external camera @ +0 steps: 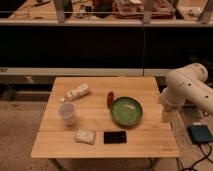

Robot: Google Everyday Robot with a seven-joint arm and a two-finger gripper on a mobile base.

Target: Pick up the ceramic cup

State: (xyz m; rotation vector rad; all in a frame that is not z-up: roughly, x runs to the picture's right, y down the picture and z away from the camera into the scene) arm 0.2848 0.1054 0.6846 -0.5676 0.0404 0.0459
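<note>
The ceramic cup (67, 113), small, plain white and round, stands upright on the left part of the wooden table (145, 140). My white arm (187, 87) is folded at the right edge of the table. My gripper (165, 115) hangs down beside the table's right edge, to the right of the green bowl (126, 110) and far from the cup.
A white labelled bottle (78, 93) lies on its side behind the cup. A red object (109, 98) lies at the bowl's left rim. A pale packet (85, 136) and a flat black item (115, 137) lie near the front edge. A dark box (201, 134) sits on the floor at right.
</note>
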